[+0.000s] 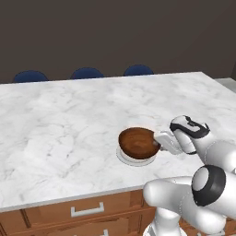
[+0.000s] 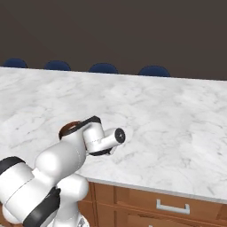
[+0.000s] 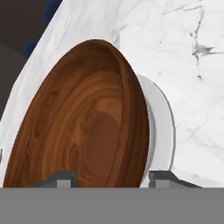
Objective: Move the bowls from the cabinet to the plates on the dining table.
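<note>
A dark brown wooden bowl (image 1: pixel 137 142) sits on a light-grey plate (image 1: pixel 123 159) near the front edge of the marble dining table (image 1: pixel 69 115). My gripper (image 1: pixel 161 144) is at the bowl's right rim. In the hand view its two fingertips straddle the rim of the bowl (image 3: pixel 87 122), one over the inside and one outside above the plate (image 3: pixel 162 127). My gripper (image 3: pixel 113 178) has its jaws parted, with a gap on the inner side. From the right base view a sliver of the bowl (image 2: pixel 68 128) peeks out behind my wrist. The cabinet is in view.
Blue chair backs (image 1: pixel 86 73) line the table's far edge against a dark wall. Wooden drawers with silver handles (image 1: pixel 86 211) sit below the near edge. Bare marble stretches left, right and behind the bowl.
</note>
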Robot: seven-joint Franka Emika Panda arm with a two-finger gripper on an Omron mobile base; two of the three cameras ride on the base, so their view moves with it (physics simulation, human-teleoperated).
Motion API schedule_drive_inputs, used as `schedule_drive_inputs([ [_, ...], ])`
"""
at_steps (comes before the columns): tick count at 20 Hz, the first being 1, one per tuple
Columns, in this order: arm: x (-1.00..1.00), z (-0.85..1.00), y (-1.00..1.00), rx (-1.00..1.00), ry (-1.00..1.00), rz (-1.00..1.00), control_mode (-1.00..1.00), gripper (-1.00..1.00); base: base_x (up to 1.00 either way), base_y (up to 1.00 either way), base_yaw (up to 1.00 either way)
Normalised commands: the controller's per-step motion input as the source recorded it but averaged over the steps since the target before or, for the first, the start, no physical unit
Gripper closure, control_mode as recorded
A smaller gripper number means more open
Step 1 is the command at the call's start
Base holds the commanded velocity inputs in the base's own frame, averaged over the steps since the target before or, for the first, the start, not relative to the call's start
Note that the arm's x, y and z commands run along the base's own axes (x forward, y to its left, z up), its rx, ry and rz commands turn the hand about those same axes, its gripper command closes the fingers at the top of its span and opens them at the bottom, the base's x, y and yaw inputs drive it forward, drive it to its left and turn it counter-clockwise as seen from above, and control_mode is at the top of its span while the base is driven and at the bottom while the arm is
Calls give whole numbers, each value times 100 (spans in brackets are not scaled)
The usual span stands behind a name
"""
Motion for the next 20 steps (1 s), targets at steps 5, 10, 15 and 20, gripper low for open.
schedule_drive_inputs([
  [5, 0, 27, -14, 0, 0, 0, -100, -100, 0, 0, 0],
  [10, -14, 36, -15, 0, 0, 0, -100, -100, 0, 0, 0],
  [15, -52, 39, -4, -5, 0, 1, -100, -100, 0, 0, 0],
  [20, -65, 38, 3, -12, 0, 6, -100, -100, 0, 0, 0],
])
